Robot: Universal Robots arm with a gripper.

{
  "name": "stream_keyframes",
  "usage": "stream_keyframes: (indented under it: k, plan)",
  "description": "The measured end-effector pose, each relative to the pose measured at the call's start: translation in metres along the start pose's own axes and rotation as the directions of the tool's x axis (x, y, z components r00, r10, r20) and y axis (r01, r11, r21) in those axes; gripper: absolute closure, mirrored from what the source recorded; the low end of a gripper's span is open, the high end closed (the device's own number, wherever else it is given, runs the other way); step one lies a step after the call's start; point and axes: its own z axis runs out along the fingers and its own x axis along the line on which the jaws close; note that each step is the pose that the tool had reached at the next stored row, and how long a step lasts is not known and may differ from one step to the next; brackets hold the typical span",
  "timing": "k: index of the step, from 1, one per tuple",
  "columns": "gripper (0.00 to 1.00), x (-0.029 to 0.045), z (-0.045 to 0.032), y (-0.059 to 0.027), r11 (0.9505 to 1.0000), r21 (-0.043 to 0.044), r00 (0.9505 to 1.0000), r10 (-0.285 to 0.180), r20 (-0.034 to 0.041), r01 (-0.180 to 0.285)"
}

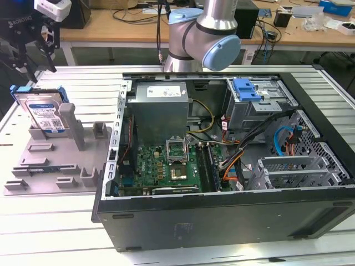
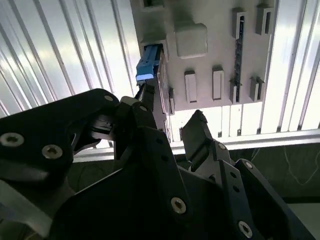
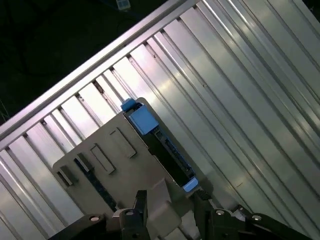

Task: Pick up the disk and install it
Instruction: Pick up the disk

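Note:
The disk (image 1: 45, 114) is a silver drive with a blue-and-white label in a blue caddy. It stands on edge, leaning in a slot at the far end of the grey holder plate (image 1: 52, 166), on the exterior view's left. My gripper (image 1: 37, 62) hangs just above it, open, with nothing between the fingers. In the second wrist view the disk (image 2: 149, 67) shows edge-on beyond the two dark fingers (image 2: 197, 127), with the gripper (image 2: 170, 117) clear of it. In the first wrist view the disk (image 3: 160, 142) lies just past the gripper (image 3: 170, 202).
An open computer case (image 1: 222, 219) lies on the ribbed metal table (image 1: 66, 238), to the exterior view's right of the holder. At its far right corner is a metal drive cage (image 1: 266, 108) topped by a blue bracket (image 1: 246, 88). Grey posts (image 1: 71, 119) rise from the holder beside the disk.

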Motion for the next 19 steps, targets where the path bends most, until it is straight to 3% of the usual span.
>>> stream_keyframes:
  k: [3,4,9,14,16,18,19]
  plan:
    - [0.50,-0.0001,0.0002,0.0000,0.9973,-0.0010,0.9973,-0.074,-0.0045,0.074]
    - [0.50,-0.0002,0.0003,0.0003,0.9956,0.0013,0.9955,-0.094,-0.0096,0.094]
    - [0.50,-0.0003,0.0003,0.0002,0.9941,0.0019,0.9941,-0.108,-0.0119,0.108]
    - [0.50,-0.0003,0.0005,0.0002,0.9745,-0.0013,0.9744,-0.224,-0.0163,0.224]
    - [0.50,-0.0003,0.0007,0.0003,0.9632,-0.0026,0.9631,-0.269,-0.0178,0.269]
    - [0.50,-0.0005,0.0011,0.0004,0.9489,-0.0042,0.9487,-0.316,-0.0195,0.316]
    - [0.50,-0.0006,0.0013,0.0007,0.9461,-0.0045,0.9459,-0.324,-0.0198,0.324]
